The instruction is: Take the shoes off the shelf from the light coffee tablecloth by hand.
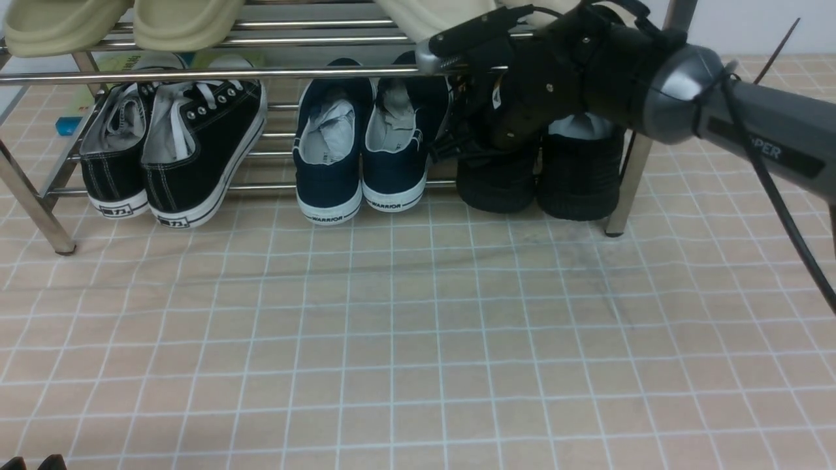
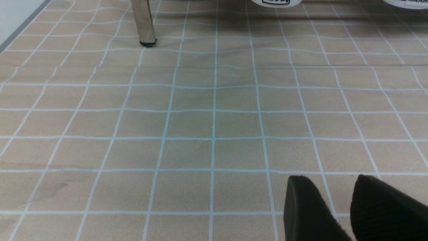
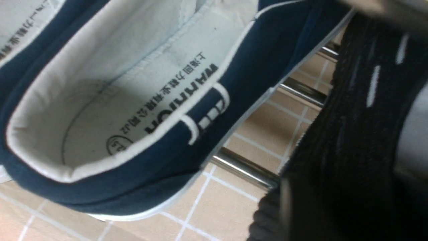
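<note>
Presently, right end effector [image 1: 501, 127] at the shoes [image 1: 578, 183] on the shelf [image 1: 196, 75].

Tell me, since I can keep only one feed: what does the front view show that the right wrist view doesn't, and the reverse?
Front view only: the shelf with its legs, the black canvas sneakers, cream slippers on top, and the right arm at the shelf. Right wrist view only: the printed insole inside a navy slip-on. Both: that slip-on, the all-black shoes, shelf rods and tablecloth.
</note>
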Robot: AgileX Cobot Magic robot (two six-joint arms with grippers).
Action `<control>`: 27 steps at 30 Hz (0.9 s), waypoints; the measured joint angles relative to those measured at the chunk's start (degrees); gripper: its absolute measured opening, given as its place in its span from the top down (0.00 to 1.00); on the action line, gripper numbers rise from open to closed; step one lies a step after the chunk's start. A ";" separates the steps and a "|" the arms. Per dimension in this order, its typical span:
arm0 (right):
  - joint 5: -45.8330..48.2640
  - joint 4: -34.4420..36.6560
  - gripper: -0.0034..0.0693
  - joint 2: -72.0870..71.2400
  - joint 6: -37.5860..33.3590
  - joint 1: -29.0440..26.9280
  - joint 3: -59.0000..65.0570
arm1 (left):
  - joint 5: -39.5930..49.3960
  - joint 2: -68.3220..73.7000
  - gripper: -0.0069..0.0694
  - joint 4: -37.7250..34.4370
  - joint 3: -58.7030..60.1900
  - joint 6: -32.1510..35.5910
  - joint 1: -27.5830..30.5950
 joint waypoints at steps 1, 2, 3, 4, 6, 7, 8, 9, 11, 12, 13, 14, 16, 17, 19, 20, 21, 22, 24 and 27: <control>0.76 0.00 0.79 -0.21 -0.41 -0.05 -0.05 | 0.00 0.00 0.60 0.01 0.00 0.00 0.00; 1.49 0.23 0.88 -0.58 -0.61 -0.05 -0.05 | 0.00 0.00 0.60 0.01 0.00 0.00 0.00; 2.38 0.50 0.93 -0.98 -0.80 0.02 -0.05 | 0.00 0.00 0.60 0.01 0.00 0.00 0.00; 3.11 0.50 0.94 -1.43 -0.95 0.15 -0.05 | 0.00 0.00 0.60 0.01 0.00 0.00 0.00; 5.22 0.57 0.95 -2.81 -1.56 0.26 -0.05 | 0.00 0.00 0.60 0.01 0.00 0.00 0.00; 6.74 0.82 0.95 -3.73 -1.85 0.42 -0.05 | 0.00 0.00 0.60 0.01 0.00 0.00 0.00; 8.63 1.38 0.95 -4.87 -2.02 0.66 -0.05 | 0.00 0.00 0.60 0.06 0.00 0.00 0.00; 10.25 1.91 0.95 -5.93 -2.41 1.03 -0.05 | 0.00 0.00 0.60 0.06 0.00 0.00 0.00; 14.03 3.18 0.95 -8.37 -3.18 2.17 -0.05 | 0.00 0.00 0.60 0.07 0.00 0.00 0.00; 15.80 3.78 0.95 -9.68 -3.48 2.85 -0.05 | 0.00 0.00 0.60 0.07 0.00 0.00 0.00; 17.98 4.34 0.95 -11.14 -4.01 3.67 -0.05 | 0.00 0.00 0.60 0.07 0.00 0.00 0.00; 19.60 5.08 0.95 -12.01 -4.38 4.15 -0.05 | 0.00 0.00 0.60 0.07 0.00 0.00 0.00; 22.97 6.02 0.95 -14.06 -4.70 5.36 -0.05 | 0.00 0.00 0.60 0.13 0.00 0.00 0.00; 24.10 6.01 0.95 -14.85 -4.77 5.81 -0.05 | 0.00 0.00 0.60 0.13 0.00 0.00 0.00; 26.32 6.01 0.95 -16.84 -4.99 6.73 -0.05 | 0.00 0.00 0.60 0.13 0.00 0.00 0.00; 27.51 6.01 0.95 -17.82 -5.23 7.16 -0.05 | 0.00 0.00 0.60 0.13 0.00 0.00 0.00; 28.60 6.01 0.95 -18.57 -5.34 7.46 -0.05 | 0.00 0.00 0.60 0.13 0.00 0.00 0.00; 29.72 6.01 0.95 -19.35 -5.54 7.80 -0.05 | 0.00 0.00 0.60 0.13 0.00 0.00 0.00; 32.52 6.16 0.95 -21.33 -6.04 8.47 -0.05 | 0.00 0.00 0.60 0.13 0.00 0.00 0.00; 34.13 7.52 0.95 -23.91 -6.21 9.49 -0.05 | 0.00 0.00 0.60 0.18 0.00 0.00 0.00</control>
